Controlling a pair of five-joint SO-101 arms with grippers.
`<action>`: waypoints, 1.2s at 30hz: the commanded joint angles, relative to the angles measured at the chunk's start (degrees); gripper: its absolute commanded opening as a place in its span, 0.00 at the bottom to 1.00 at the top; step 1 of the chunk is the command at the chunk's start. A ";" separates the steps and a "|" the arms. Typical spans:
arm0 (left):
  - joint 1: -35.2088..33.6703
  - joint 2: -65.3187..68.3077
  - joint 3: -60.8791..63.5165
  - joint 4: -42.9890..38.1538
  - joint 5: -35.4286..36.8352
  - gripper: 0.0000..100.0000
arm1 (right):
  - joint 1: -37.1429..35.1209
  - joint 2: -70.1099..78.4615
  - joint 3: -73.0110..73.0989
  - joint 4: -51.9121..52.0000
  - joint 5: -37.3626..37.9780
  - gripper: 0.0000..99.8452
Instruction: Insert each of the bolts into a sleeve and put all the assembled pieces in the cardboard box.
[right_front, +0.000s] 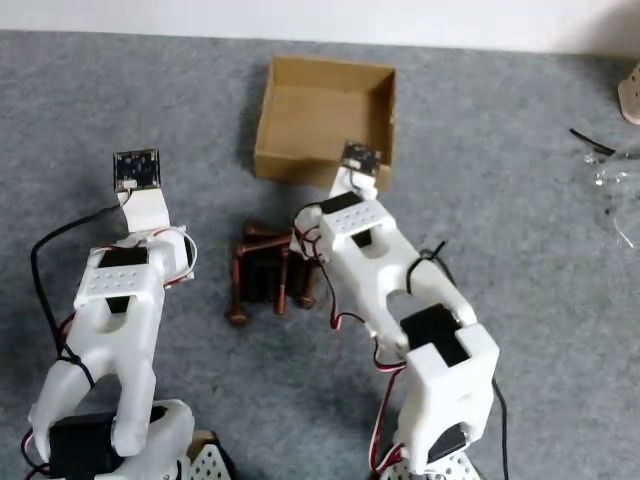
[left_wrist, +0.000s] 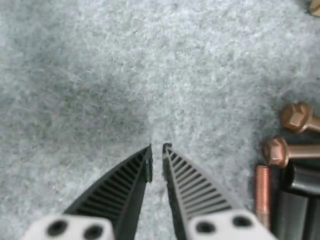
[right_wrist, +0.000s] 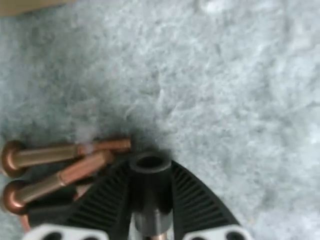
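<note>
Left of the bolt-and-sleeve pile (right_front: 268, 280), the left gripper (left_wrist: 157, 150) hangs empty, jaws nearly together, over the carpet (left_wrist: 100, 75). At the pile's right edge, the right gripper (right_wrist: 150, 170) is shut at 1 black sleeve (right_wrist: 150, 195). Step in hand, by judgement: sleeve pickup. Next: open the right gripper. The cardboard box (right_front: 300, 165) lies beyond the pile.

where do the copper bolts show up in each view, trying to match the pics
High view: copper bolts heaped with black sleeves mid-table, between the arms, near the cardboard box.
Left wrist view: bolt heads just beside the left gripper.
Right wrist view: two bolts beside the right gripper, whose jaws are shut at a sleeve.
Shared landmark: the black sleeves lying among the bolts.
</note>
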 joint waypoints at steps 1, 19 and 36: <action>-0.04 -0.04 -0.40 -1.14 0.18 0.05 | 3.38 -1.10 -4.35 4.35 -0.26 0.00; -0.04 -0.04 -0.22 -2.20 0.18 0.05 | 13.49 -4.88 -6.99 17.27 12.48 0.19; -0.04 -0.04 -0.22 -2.20 0.18 0.05 | 15.78 -5.32 1.54 15.69 10.46 0.19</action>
